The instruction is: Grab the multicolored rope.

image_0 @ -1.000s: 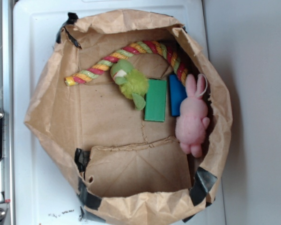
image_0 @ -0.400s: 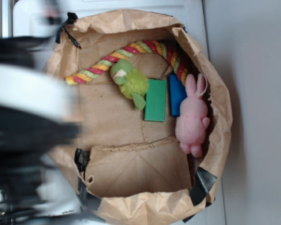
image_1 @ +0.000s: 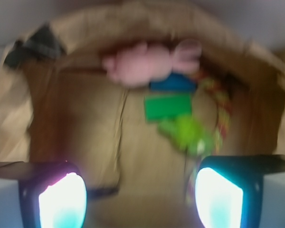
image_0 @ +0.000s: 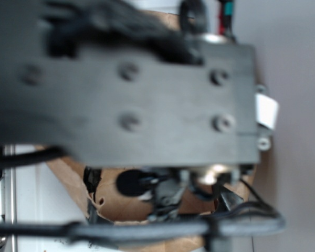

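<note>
The wrist view is blurred. The multicolored rope [image_1: 221,110] shows as a red and yellow streak curving along the bag's right inner wall, past the lime-green plush [image_1: 187,133]. My gripper [image_1: 140,199] hangs above the bag floor, open, with nothing between its glowing fingers [image_1: 61,202]. The rope lies ahead of the right finger. In the exterior view the black arm [image_0: 131,89] fills the frame and hides the rope.
A pink bunny [image_1: 147,64] lies at the far side of the brown paper bag [image_1: 76,118], with a blue block [image_1: 173,84] and a green block [image_1: 167,107] just before it. The bag's rim [image_0: 68,176] peeks out under the arm.
The arm has swung in from the left over the bag and now covers nearly all of the exterior view. The things in the bag lay still while they were visible.
</note>
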`<state>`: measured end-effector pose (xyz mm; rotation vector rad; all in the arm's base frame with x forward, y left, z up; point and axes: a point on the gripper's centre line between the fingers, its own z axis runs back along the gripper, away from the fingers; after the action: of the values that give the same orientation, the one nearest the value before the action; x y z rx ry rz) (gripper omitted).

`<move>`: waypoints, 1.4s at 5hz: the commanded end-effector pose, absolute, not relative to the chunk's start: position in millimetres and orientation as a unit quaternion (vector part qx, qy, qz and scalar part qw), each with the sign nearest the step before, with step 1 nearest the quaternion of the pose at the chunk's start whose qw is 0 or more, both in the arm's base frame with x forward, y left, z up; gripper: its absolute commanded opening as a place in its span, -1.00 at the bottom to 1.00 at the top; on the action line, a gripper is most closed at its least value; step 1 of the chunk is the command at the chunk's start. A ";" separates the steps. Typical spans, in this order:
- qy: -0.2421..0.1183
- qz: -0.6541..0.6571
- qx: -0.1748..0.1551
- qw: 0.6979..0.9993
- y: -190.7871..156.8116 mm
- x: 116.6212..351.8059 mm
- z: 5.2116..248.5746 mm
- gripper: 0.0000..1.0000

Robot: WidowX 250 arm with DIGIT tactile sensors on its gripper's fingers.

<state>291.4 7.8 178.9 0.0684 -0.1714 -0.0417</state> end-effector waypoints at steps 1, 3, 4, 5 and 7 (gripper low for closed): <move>-0.115 -0.047 0.037 0.992 28.1 291.3 164.3 1.00; -0.088 -0.036 0.030 0.995 44.3 255.2 144.2 1.00; -0.072 -0.008 0.037 0.997 57.6 244.4 132.9 1.00; -0.061 0.012 0.036 0.997 58.1 230.2 131.8 1.00; -0.053 0.021 0.041 0.998 56.2 225.2 129.9 1.00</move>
<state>219.0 56.0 118.4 0.0711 -0.0759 0.0401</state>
